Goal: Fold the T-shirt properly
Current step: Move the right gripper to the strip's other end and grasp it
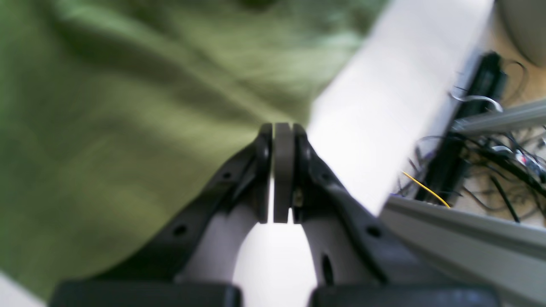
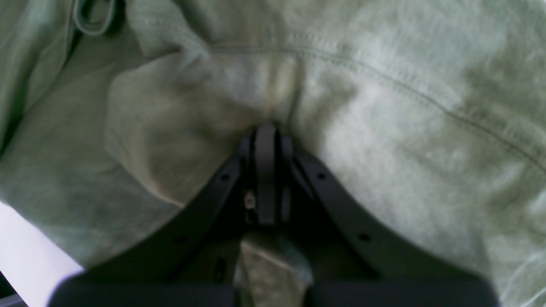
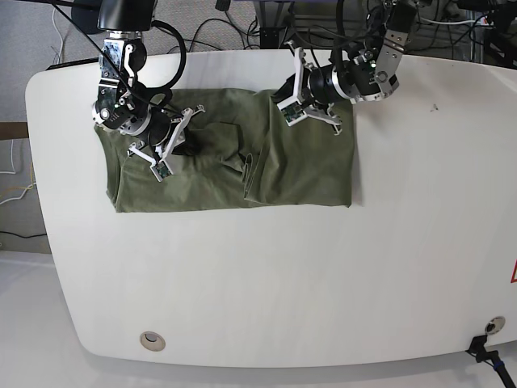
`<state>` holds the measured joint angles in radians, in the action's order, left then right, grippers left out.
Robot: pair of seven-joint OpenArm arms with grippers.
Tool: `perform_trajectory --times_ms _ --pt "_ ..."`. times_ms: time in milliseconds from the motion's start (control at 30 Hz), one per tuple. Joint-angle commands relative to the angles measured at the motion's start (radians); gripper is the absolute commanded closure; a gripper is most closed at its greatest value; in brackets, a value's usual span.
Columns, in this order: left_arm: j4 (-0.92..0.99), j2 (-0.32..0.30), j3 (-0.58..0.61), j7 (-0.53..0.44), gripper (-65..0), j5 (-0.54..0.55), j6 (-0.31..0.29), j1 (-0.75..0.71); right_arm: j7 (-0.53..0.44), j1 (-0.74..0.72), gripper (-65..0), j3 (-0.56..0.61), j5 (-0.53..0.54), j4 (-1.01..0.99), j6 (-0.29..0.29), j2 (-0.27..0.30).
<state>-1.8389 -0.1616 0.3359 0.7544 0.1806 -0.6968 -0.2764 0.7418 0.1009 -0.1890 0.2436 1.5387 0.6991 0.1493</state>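
Note:
The olive-green T-shirt (image 3: 299,166) lies wrinkled across the far part of the white table (image 3: 323,283), with one side folded over the middle. My left gripper (image 3: 284,97) is at the shirt's far edge. In the left wrist view the left gripper (image 1: 283,125) is shut, and folds of the T-shirt (image 1: 128,128) run into its tips. My right gripper (image 3: 179,139) is over the shirt's other half. Seen from the right wrist, the right gripper (image 2: 266,125) is shut on a bunched fold of the T-shirt (image 2: 384,128) near a stitched seam.
Cables (image 1: 490,162) and an aluminium rail (image 1: 469,230) lie past the table edge (image 1: 384,106) beside the left gripper. More cables (image 3: 242,24) hang behind the table's far edge. A round hole (image 3: 150,340) sits near the table's front corner.

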Motion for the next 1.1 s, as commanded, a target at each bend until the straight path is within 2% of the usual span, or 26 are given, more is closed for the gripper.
perform_trajectory --times_ms 0,133,267,367,567,600,700,900,1000,1067 --pt "-0.018 -0.002 0.016 -0.020 0.0 0.012 -0.001 0.006 0.049 0.004 0.0 0.001 -0.030 0.003 -0.001 0.006" --pt "-0.087 -0.003 -0.010 -0.026 0.0 0.020 -0.001 0.007 0.049 0.004 0.0 0.001 -0.030 0.003 -0.001 0.006" --pt "-0.146 0.000 -0.126 -0.048 0.0 0.020 -0.001 0.010 0.049 0.004 0.0 0.001 -0.030 0.035 -0.001 0.006" --pt "-0.117 0.001 -0.242 -0.114 0.0 0.015 -0.001 0.044 0.049 0.001 0.0 0.001 -0.030 0.053 -0.001 0.006" --pt "0.031 0.000 -0.340 -0.115 0.0 0.017 -0.001 0.101 0.049 -0.002 0.0 0.001 -0.030 0.081 -0.001 0.006" --pt "0.048 0.000 -0.349 -0.117 0.0 0.017 -0.001 0.102 0.049 -0.002 -0.9 0.001 -0.030 0.102 -0.001 0.006" --pt "0.104 0.004 -0.360 -0.117 -7.5 0.017 -0.001 0.119 0.055 -0.003 -9.8 0.001 -0.030 0.164 -0.001 -0.001" --pt "0.233 0.015 -0.384 -0.118 -7.3 0.012 -0.001 0.157 0.192 -0.059 -9.9 -0.013 -0.030 0.382 -0.001 -0.027" --pt "0.281 0.015 -0.384 -0.120 -7.3 0.012 -0.001 0.180 0.281 -0.109 -10.2 -0.126 -0.031 0.428 -0.001 -0.047" --pt "0.304 0.015 -0.386 -0.120 -7.3 0.012 -0.001 0.184 0.298 -0.140 -10.6 -0.235 -0.034 0.423 -0.001 -0.050"
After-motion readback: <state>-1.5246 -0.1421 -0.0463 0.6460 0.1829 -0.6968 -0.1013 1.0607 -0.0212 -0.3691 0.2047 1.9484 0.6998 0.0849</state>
